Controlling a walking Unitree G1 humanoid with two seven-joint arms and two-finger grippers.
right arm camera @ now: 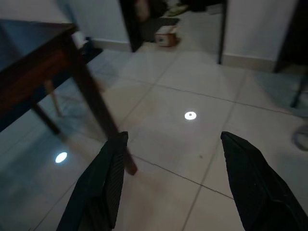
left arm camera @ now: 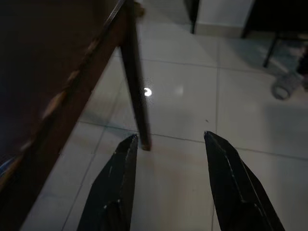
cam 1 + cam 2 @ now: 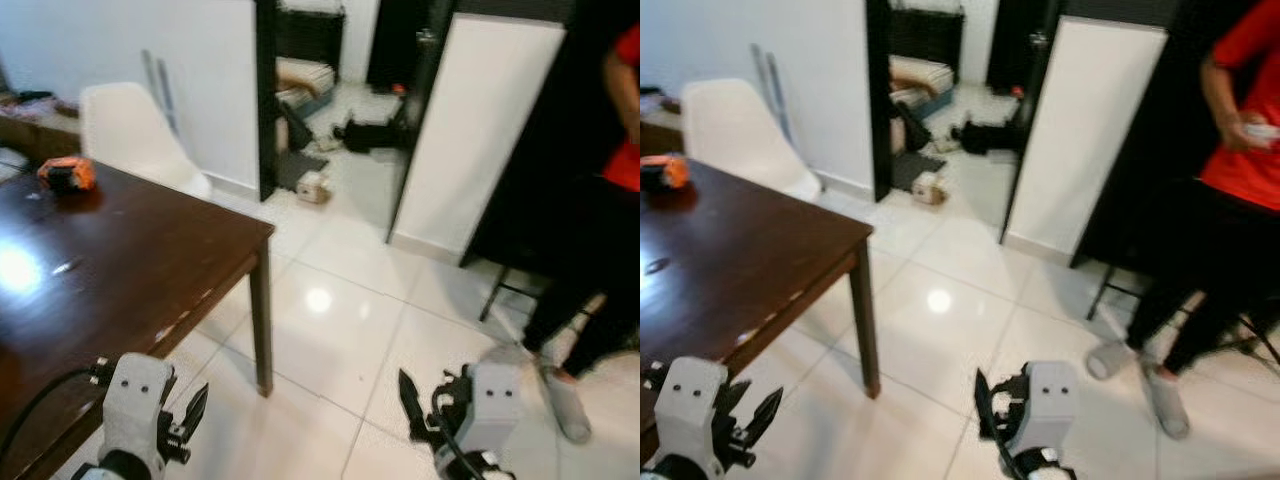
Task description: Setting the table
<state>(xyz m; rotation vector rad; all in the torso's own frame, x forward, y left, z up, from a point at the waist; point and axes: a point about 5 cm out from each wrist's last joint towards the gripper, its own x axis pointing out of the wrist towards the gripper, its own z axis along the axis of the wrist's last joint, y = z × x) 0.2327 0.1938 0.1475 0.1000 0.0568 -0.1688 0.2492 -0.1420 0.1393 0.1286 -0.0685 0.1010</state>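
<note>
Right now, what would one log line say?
left claw: open, empty | right claw: open, empty | dark table: orange object | person: right

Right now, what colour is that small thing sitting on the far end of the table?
Orange and black, clearest in the left eye view.

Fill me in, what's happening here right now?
Nothing is being handled. The robot stands at the corner of the dark wooden table, with the left gripper and right gripper both open, empty and held low over the white tiled floor. An orange object lies on the table's far side, next to a white chair. A person in a red top stands to the right.
</note>
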